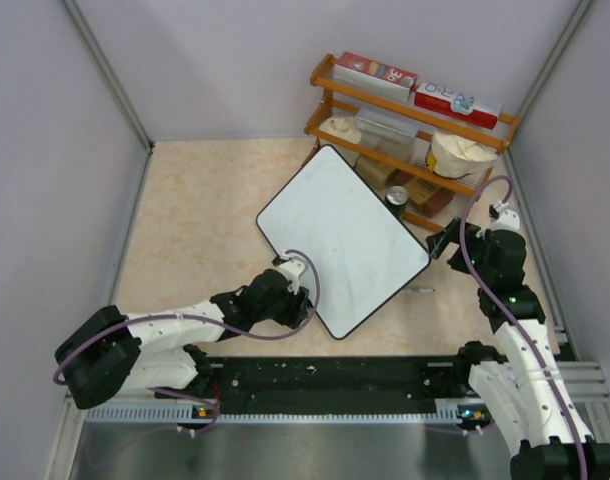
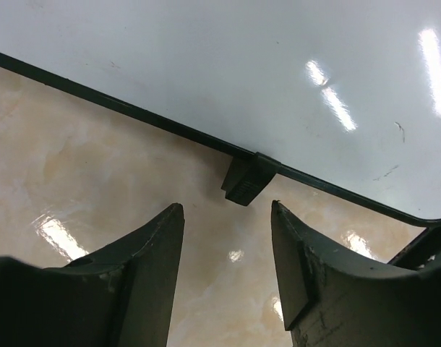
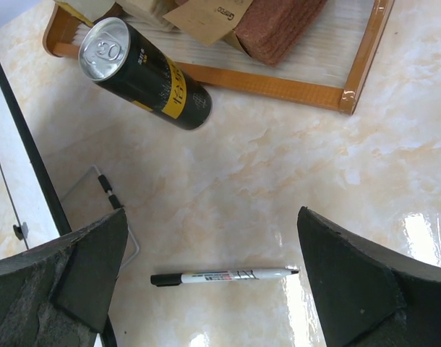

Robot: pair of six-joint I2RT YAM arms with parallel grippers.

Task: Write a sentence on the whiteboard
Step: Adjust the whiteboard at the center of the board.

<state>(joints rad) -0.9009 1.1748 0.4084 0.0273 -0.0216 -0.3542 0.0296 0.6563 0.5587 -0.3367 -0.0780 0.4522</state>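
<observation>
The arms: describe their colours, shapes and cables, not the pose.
The left arm and right arm have white shell links with black joints and wrists. A lilac cable loops along each. A small green light glows on the right arm. The fingers are matte black broad wedges with curved inner edges.

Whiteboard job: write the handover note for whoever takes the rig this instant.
Left gripper: open, empty, at the near edge of the large flat white whiteboard with a thin black rim, facing a small black foot on that edge.
Right gripper: open wide, empty, above the thin white marker pen with a black end.
The board lies diagonally in the middle of the table; the pen lies on the table by the board's right corner.
Done: no writing shows on the board.
Left: pick up the pen, write everything.
</observation>
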